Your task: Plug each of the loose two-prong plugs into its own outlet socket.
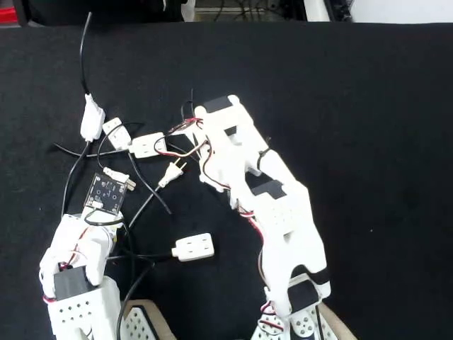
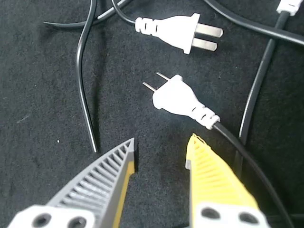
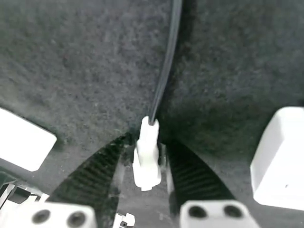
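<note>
My left gripper [image 2: 161, 140] stands open just above the black mat, its grey and yellow fingers apart. A white two-prong plug [image 2: 178, 97] lies a little ahead of it, pins pointing away. A second white plug [image 2: 178, 31] with flat prongs lies farther off. My right gripper [image 3: 147, 137] is partly open around a small white plug [image 3: 147, 156] whose black cable runs away over the mat. White socket blocks [image 3: 280, 156] lie on either side of it. From above, loose plugs [image 1: 172, 172] and sockets [image 1: 147, 145] cluster at the left centre.
Black cables [image 1: 141, 188] cross the mat between the arms. Another white socket [image 1: 193, 247] lies between the two arm bases. A plug on a long cable [image 1: 92, 117] lies at the far left. The right half of the mat [image 1: 368, 142] is bare.
</note>
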Motion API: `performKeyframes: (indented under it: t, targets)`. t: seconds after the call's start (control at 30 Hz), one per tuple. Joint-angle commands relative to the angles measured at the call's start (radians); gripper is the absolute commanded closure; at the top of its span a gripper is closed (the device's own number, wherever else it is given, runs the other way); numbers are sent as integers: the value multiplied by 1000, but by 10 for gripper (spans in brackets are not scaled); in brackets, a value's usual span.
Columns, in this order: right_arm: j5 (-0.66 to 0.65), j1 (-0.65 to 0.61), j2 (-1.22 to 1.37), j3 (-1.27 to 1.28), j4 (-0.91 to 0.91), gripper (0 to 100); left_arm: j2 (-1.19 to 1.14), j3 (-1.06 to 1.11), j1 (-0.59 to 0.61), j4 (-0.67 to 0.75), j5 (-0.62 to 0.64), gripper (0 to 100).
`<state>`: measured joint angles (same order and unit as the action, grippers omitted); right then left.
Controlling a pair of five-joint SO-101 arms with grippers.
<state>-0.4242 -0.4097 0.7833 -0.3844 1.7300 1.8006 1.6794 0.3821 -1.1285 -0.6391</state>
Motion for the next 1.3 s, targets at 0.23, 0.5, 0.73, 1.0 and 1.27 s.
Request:
performKeyframes:
  t: [0.23,0.5,0.73,1.0,1.27]
  targets:
    - [9,20,-64,-19,37,881,3,16,-15,-6,-9,820]
    - [6,34,-107,39,37,881,3,16,-15,-6,-9,820]
    - [-8,41,-105,38,35,917,3,16,-15,-6,-9,820]
    - [2,41,-116,35,35,985,3,16,-15,-5,-9,820]
    - [91,34,-427,119,32,986,3,16,-15,-5,-9,820]
